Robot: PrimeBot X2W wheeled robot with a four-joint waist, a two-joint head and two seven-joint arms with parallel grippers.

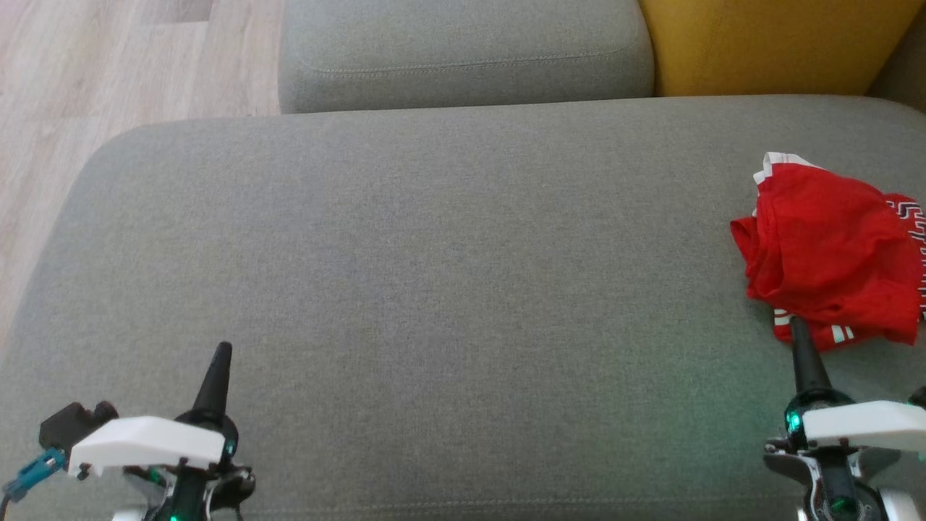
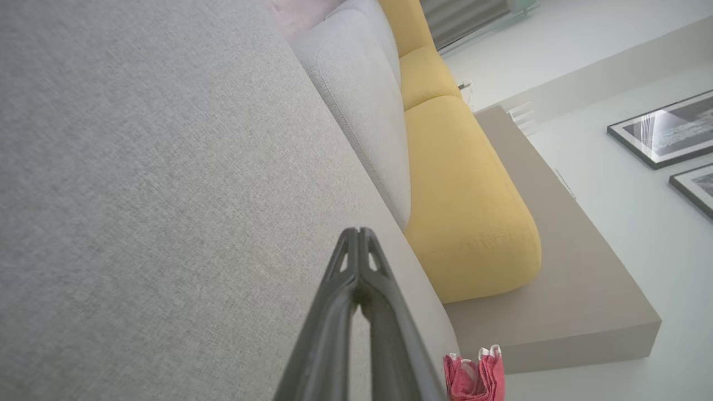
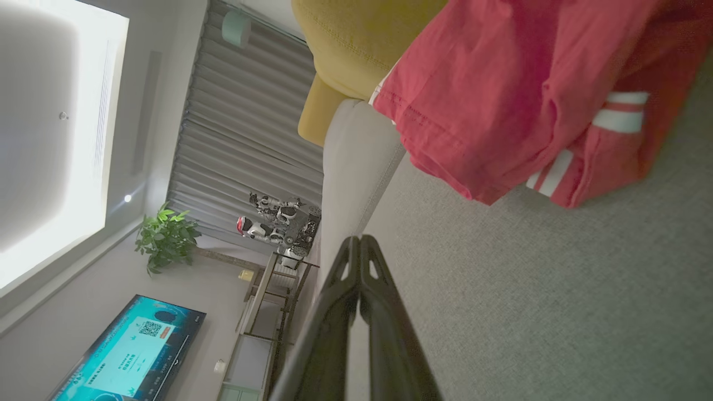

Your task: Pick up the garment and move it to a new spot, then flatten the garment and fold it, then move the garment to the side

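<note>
Garment (image 1: 832,253), red with white stripes, shown on its carrier.

(a) Grey seat cushion (image 1: 434,289): the broad surface that bears everything. A grey back cushion (image 1: 463,51) and a yellow cushion (image 1: 767,43) line its far edge.

(b) The garment lies at the seat's right edge, about midway between near and far edge. It is bunched in soft layers, not spread flat, with a striped hem turned toward the near edge.

(c) My right gripper (image 1: 798,329) has its fingers pressed together and grips nothing. It stands just beside the garment's near hem, and my right wrist view shows bare seat between the tips and the cloth.

(d) My left gripper (image 1: 223,354) is likewise closed on nothing, near the seat's near-left corner and well apart from the garment.

Step in hand, as a judgement: a bunched heap at the side fits a garment waiting to be picked up. It equally fits one already folded loosely and set aside, and the layers do not settle which. Either way the same care holds. Soft layered cloth slides and drags, so my right fingers should travel clear of the hem rather than brush it.

Containers: the garment rests on the open seat, not in anything.
</note>
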